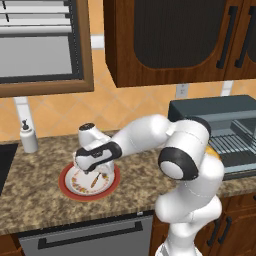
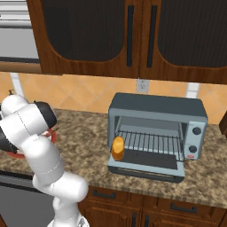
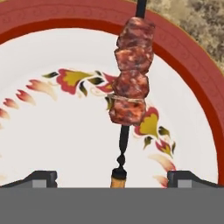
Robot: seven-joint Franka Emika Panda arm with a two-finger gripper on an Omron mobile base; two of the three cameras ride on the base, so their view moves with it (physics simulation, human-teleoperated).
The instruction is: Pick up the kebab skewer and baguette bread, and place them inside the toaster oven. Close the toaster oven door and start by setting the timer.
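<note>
I judge the job about a third done: the stubby golden-orange baguette bread already sits at the left mouth of the boxy blue-grey toaster oven, whose drop-down door lies open. My gripper, fingers spread wide and empty, hangs low over the thin dark kebab skewer with reddish-brown meat chunks on the red-rimmed flowered plate. Skewer, door and timer remain.

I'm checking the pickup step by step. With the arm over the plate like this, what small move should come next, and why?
Probably a short descent, then closing. The end effector hangs open over the plate, its fingertips either side of the kebab skewer near its handle end. The baguette already sits at the toaster oven opening.
</note>
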